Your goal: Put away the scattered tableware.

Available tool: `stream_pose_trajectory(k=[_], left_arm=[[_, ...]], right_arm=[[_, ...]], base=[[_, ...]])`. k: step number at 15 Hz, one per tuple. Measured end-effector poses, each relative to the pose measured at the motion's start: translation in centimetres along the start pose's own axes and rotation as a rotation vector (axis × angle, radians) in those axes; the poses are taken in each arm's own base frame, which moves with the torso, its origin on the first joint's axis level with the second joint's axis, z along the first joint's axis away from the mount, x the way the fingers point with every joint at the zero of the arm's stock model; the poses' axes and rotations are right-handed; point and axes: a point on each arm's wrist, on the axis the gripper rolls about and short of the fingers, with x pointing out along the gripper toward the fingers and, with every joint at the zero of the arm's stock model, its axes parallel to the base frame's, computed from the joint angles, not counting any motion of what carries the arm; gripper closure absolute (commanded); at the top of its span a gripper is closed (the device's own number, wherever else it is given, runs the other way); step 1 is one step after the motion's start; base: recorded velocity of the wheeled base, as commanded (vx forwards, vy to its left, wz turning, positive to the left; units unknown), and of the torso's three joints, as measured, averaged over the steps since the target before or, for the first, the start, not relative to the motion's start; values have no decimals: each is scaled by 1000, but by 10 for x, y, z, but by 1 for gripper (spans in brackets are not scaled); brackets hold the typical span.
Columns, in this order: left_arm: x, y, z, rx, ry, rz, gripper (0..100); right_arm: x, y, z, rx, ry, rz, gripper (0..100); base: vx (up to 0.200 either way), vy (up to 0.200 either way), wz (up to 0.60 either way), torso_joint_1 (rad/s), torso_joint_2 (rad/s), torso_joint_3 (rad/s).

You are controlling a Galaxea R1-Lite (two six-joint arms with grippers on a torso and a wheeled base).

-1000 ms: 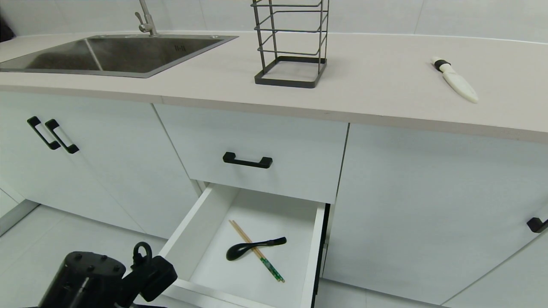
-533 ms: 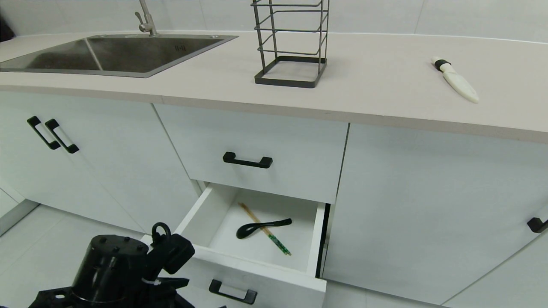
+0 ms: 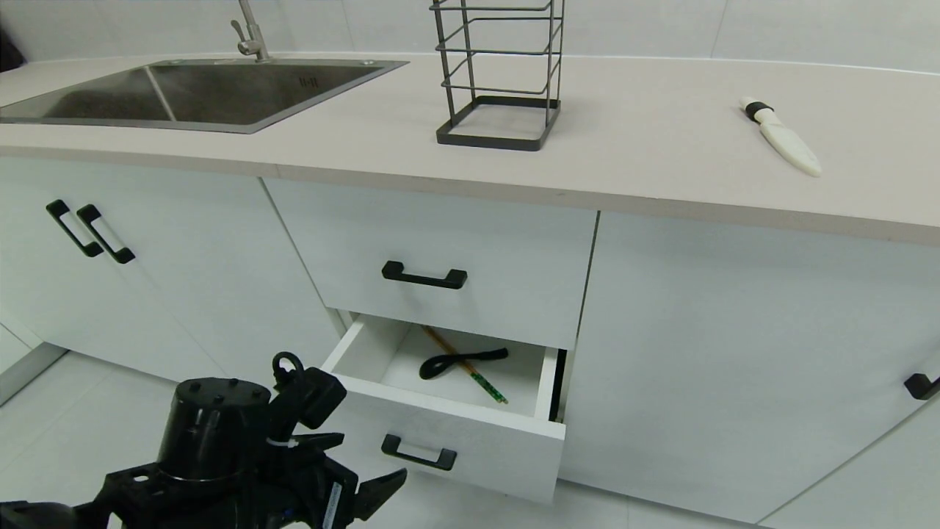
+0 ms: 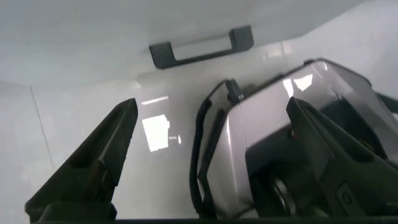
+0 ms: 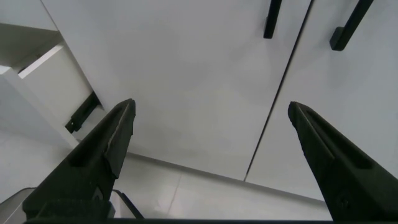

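Head view: spoon [image 3: 438, 366] seemingly crosses chopsticks [image 3: 486, 383] inside part-open drawer [image 3: 507, 448].

Partly open white lower drawer [image 3: 470, 441] beneath the closed upper drawer [image 3: 455, 242]; inside it, a black plastic spoon [image 3: 437, 366] lies across a pair of wooden chopsticks [image 3: 485, 383]. On the beige countertop [image 3: 646, 147] above: steel sink [image 3: 220, 88] at left, black wire rack [image 3: 488, 141] behind the drawers, white knife [image 3: 786, 143] at right

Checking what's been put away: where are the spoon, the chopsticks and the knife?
spoon [image 3: 485, 355]: head view, its handle.
chopsticks [image 3: 482, 380]: head view, green lower part.
knife [image 3: 783, 137]: head view, white body.
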Motion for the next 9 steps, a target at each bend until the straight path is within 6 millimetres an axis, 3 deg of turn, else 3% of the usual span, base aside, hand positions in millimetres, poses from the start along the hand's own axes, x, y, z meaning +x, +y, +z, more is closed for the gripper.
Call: stream_pose_trajectory(k=[3, 9], left_arm=[[20, 7, 9, -3, -137, 12, 0], [48, 14, 18, -11, -170, 1, 0]], right_arm=[[0, 0, 0, 0, 0, 0, 0], [0, 0, 0, 0, 0, 0, 0]], base=[[0, 0, 0, 0, 0, 0], [0, 0, 0, 0, 0, 0]])
